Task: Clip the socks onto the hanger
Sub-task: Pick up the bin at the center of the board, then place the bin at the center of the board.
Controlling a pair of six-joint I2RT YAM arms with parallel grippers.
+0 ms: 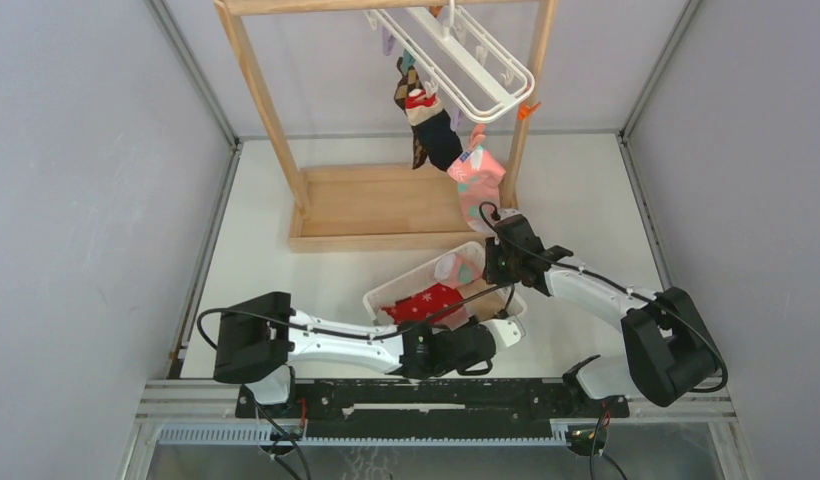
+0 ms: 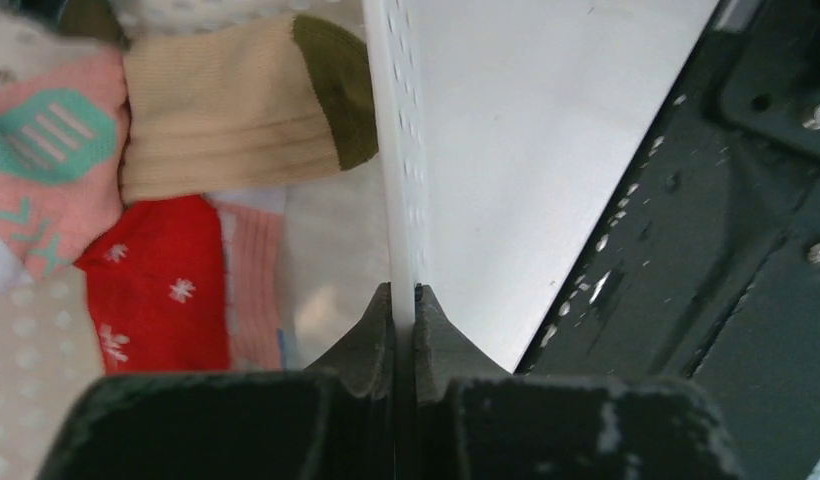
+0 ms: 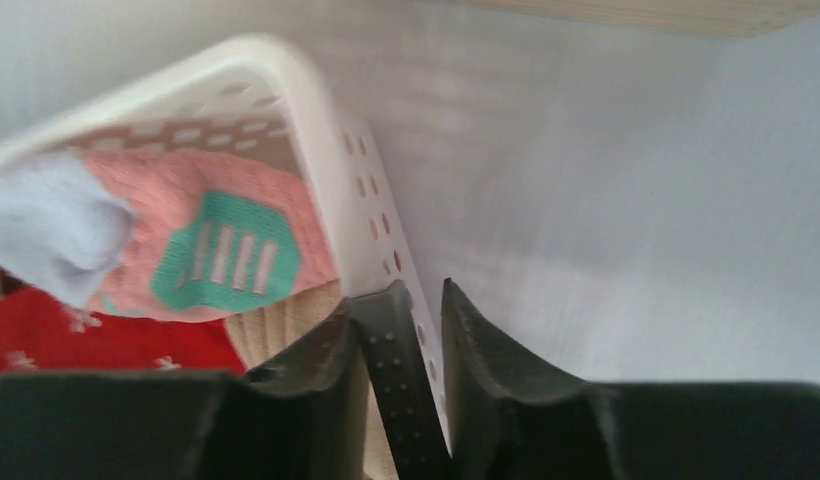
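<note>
The left gripper (image 2: 404,300) is pinched tight on the thin perforated wall of the white plastic basket (image 2: 398,120), seemingly to steady it. The right gripper (image 3: 431,300) is poised at the same basket's rim, fingers partly apart with a clear gap between the black dimpled pads (image 3: 388,345). The wall slants between them, though the blurred wrist view leaves it unclear whether either pad touches it.

The loose socks lie inside the basket, across that wall and to the left of the right gripper's fingers. A soft pink sock (image 3: 221,245) with a teal patch lies nearest the rim, its long axis running roughly left to right. A red snowflake sock (image 2: 156,290) and a ribbed cream sock with an olive toe (image 2: 236,100) sit just beside it.

The right arm is the nearer to the white hanger (image 1: 466,60), a rigid plastic frame hooked on the wooden rack (image 1: 261,90) at the far side of the table (image 1: 586,190). 3 socks already hang below it: a brown checkered one, a dark one (image 1: 426,118) and a pink one (image 1: 476,178).
</note>
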